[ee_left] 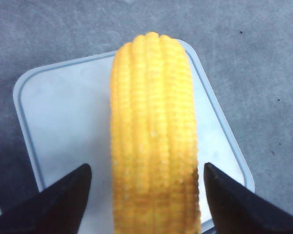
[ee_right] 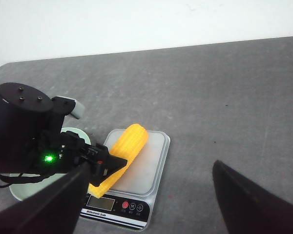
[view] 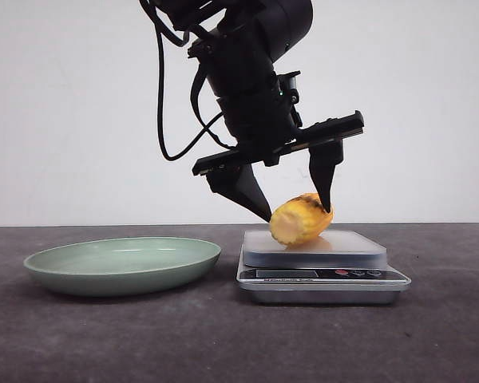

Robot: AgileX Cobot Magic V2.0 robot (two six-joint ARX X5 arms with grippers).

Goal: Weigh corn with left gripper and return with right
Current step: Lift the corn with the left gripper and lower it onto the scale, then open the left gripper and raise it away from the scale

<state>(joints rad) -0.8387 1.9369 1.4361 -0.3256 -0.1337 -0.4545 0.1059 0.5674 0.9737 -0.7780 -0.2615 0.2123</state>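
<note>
The corn lies on the platform of the silver kitchen scale, one end slightly raised. My left gripper hangs over it, open, one pointed finger on each side of the cob. In the left wrist view the corn runs between the fingertips with a small gap on both sides, over the scale platform. My right gripper is open and empty, high above the table; it is out of the front view. From there I see the corn and the left arm.
A shallow green dish sits on the dark table left of the scale, partly hidden behind the left arm in the right wrist view. The scale's display and buttons face the front edge. A white wall stands behind.
</note>
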